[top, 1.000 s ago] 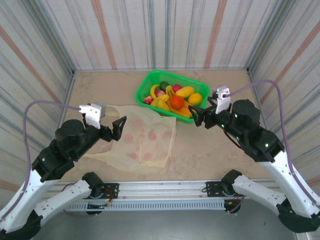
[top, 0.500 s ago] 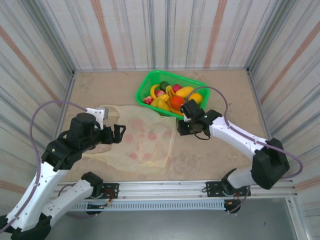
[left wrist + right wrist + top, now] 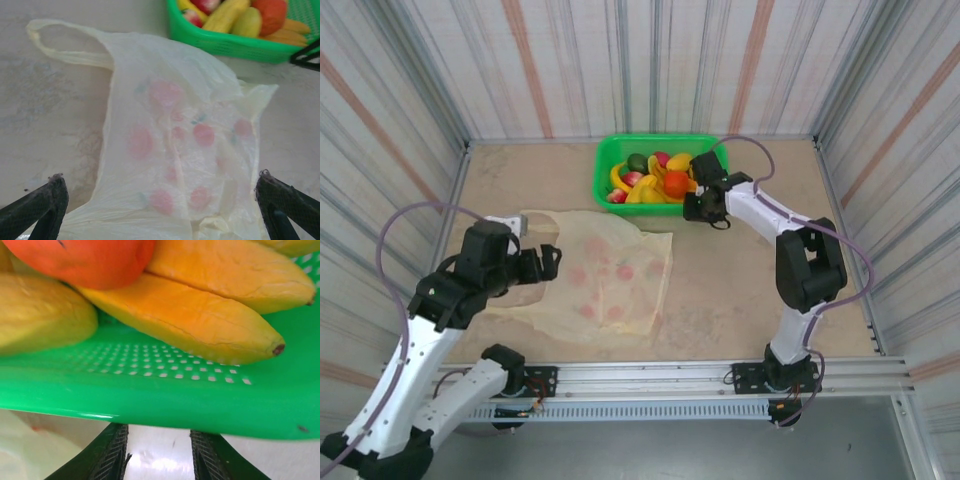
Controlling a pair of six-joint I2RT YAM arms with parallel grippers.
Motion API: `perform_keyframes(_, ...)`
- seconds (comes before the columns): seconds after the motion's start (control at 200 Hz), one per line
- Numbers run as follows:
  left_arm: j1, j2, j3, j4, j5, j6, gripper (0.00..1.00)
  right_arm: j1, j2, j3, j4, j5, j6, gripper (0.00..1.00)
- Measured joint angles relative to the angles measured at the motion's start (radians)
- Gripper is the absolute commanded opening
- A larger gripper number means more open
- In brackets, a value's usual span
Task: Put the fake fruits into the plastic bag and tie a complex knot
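Thin cream-yellow plastic bag (image 3: 610, 275) lies flat near the table's (image 3: 740, 285) near edge, below the wide-open left gripper (image 3: 160, 176). Glossy fake fruits (image 3: 672, 182) fill the green rectangular basket (image 3: 650, 140) at the far edge. The right gripper (image 3: 159, 432) is at its rim, grip indeterminate. Advisably, lift clear and seize one fruit centrally.

Cream-yellow plastic bag (image 3: 610, 285) with red round prints; bright green basket (image 3: 603, 170).

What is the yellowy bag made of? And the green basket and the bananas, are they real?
The bag looks like thin plastic film: wrinkled, floppy and half see-through. The green basket looks like hard, shiny moulded plastic with rows of little holes. The bananas look smooth and glossy, so they are probably pretend plastic ones.
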Motion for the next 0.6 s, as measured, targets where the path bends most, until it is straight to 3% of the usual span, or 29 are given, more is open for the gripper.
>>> perform_keyframes(0.14, 0.202, 0.022, -0.051, -0.006, 0.097, -0.046, 0.99, 0.041, -0.038, 0.032, 0.007, -0.024, -0.075, 0.7)
perform_keyframes(0.281, 0.223, -0.006, -0.056, -0.023, 0.084, -0.105, 0.99, 0.192, -0.077, 0.054, 0.0, -0.094, -0.168, 0.88)
perform_keyframes(0.426, 0.223, -0.06, -0.056, -0.024, 0.062, -0.139, 0.99, 0.339, 0.001, 0.177, -0.051, -0.127, -0.265, 0.92)
perform_keyframes(0.601, 0.223, -0.069, -0.045, -0.027, 0.05, -0.152, 0.99, 0.359, 0.18, 0.326, -0.06, -0.153, -0.315, 0.95)
